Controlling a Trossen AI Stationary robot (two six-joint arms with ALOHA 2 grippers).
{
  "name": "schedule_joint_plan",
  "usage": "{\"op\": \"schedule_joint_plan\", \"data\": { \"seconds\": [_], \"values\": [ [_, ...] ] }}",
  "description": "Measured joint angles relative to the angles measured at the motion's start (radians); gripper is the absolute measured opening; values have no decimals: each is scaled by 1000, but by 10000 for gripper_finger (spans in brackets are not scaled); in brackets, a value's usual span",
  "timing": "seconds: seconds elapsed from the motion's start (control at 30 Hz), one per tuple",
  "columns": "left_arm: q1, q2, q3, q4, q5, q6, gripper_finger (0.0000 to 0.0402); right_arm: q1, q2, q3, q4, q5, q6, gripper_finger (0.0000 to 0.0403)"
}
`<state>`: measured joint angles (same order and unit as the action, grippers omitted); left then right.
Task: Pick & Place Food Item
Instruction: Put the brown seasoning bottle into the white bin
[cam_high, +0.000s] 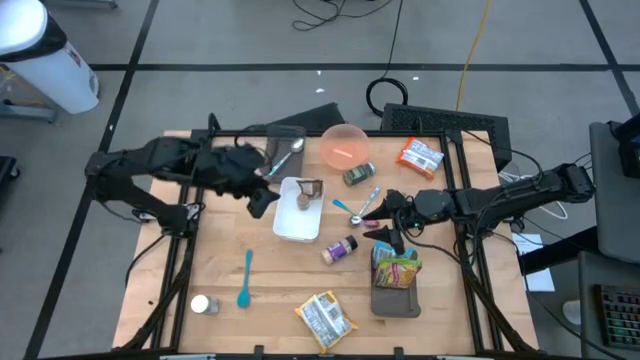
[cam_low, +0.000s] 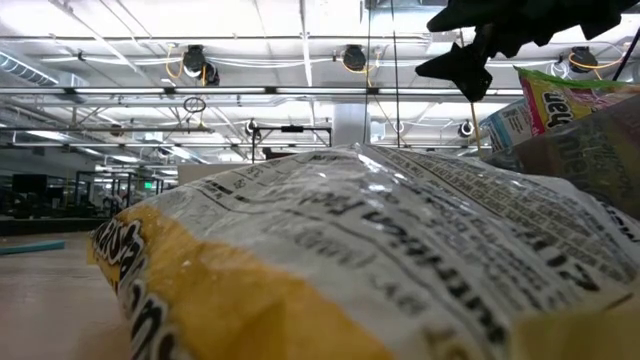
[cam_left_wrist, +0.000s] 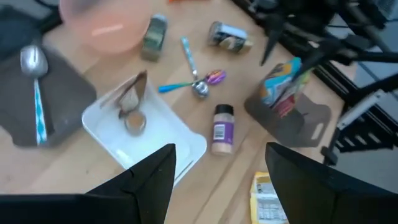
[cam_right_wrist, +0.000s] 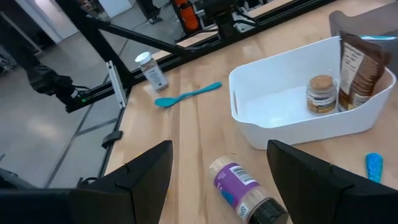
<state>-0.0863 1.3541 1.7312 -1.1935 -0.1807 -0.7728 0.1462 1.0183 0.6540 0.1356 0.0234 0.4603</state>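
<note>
Bright, even overhead light w/ soft shadows; left wrist view blurred; low view's near snack bag (cam_low: 350, 260) out of focus.

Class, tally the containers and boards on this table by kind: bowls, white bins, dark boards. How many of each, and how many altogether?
Pink bowl: 1
White bin: 1
Dark boards: 2, the left board and the right board
Total: 4
</note>
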Motion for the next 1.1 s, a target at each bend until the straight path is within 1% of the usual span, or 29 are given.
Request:
{"op": "schedule_joint_plan", "data": {
  "seconds": [0.07, 0.17, 0.33, 0.47, 0.53, 0.63, 0.73, 0.93, 1.1],
  "values": [
    [-16, -47, -112, 68, -11, -51, 257, 8, 0, 0, 2, 0, 0, 254],
    [-35, -101, -267, 204, -5, -87, 257, 14, 0, 0, 2, 0, 0, 254],
    [-52, -114, -474, 367, 28, -90, 257, 13, 0, 0, 11, 10, 0, 254],
    [-33, -104, -599, 460, 84, -51, 257, 13, 0, 0, 24, 91, -1, 254],
    [-16, -94, -647, 467, 100, -32, 257, 11, 0, 0, 24, 148, -1, 254],
    [21, -95, -676, 475, 103, -7, 257, -1, 0, 0, 26, 227, 0, 254],
    [71, -95, -681, 475, 112, 57, 257, -29, 0, 0, 42, 265, 0, 254],
    [204, -95, -681, 515, 219, 272, 257, -118, 0, 0, 140, 264, 0, 254],
    [296, -95, -681, 485, 234, 424, 256, -181, 0, 0, 156, 264, 1, 252]
  ]
}}
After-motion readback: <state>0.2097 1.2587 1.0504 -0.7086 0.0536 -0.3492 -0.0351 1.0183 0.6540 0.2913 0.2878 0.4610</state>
